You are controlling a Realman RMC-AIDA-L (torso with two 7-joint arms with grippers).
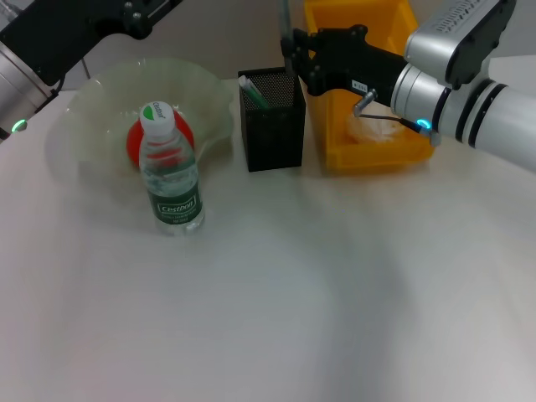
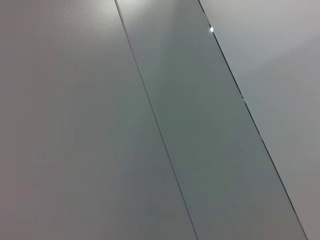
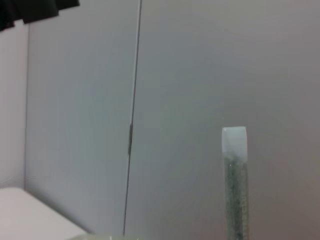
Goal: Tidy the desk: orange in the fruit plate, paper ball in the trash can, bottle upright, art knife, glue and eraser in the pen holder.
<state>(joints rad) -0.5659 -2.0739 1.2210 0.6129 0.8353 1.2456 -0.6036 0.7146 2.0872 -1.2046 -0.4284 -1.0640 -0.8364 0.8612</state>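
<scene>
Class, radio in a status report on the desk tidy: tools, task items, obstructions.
Right tool above black mesh pen holder, thin grey art knife upright there. Left arm parked far left. Clear plastic bottle upright before fruit plate. Nothing obstructing.

A white desk top [image 1: 335, 318] carries everything, and plain grey wall panels [image 2: 200, 130] stand behind it.

place: lab-style desk setup — white table [image 1: 335, 318] | plain panelled wall [image 2: 75, 125]

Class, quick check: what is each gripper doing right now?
Left gripper: out of view, arm parked beyond the fruit plate.
Right gripper: above the pen holder, holding a thin upright item.
</scene>
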